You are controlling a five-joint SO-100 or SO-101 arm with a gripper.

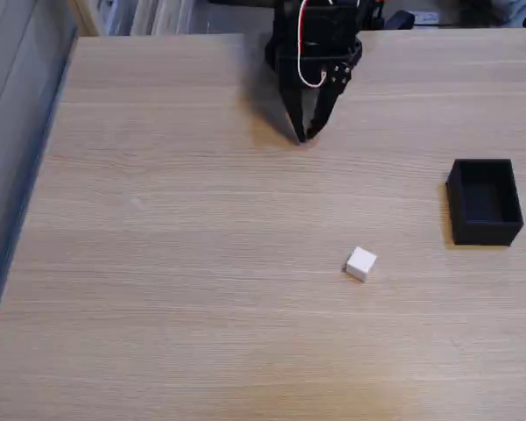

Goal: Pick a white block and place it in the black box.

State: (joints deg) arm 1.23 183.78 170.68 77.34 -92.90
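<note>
A fixed view looks down at an angle on a pale wood-grain desk (202, 289). At the far edge, a little right of centre, a black robot arm (320, 39) reaches down toward the desk surface. A red wire and a white wire loop across its front. Its tool (303, 137) points downward with the two dark fingers drawn together into a narrow point, nothing held between them, and the tip sits at or just above the desk; the picture does not make clear whether it touches.

The white block (360, 263), a small plain cube, rests on the desk nearer the camera than the tool and somewhat to the right of it, well apart from it. It is turned slightly so that one corner faces the viewer.

The black box (484, 202), matte with thin walls and an open top, stands close to the right edge of the desk, further right than the block and a little farther back. Its inside looks dark. The block lies outside the box, apart from it.

Along the left side, a grey surface (17, 105) runs beside the desk edge.
</note>
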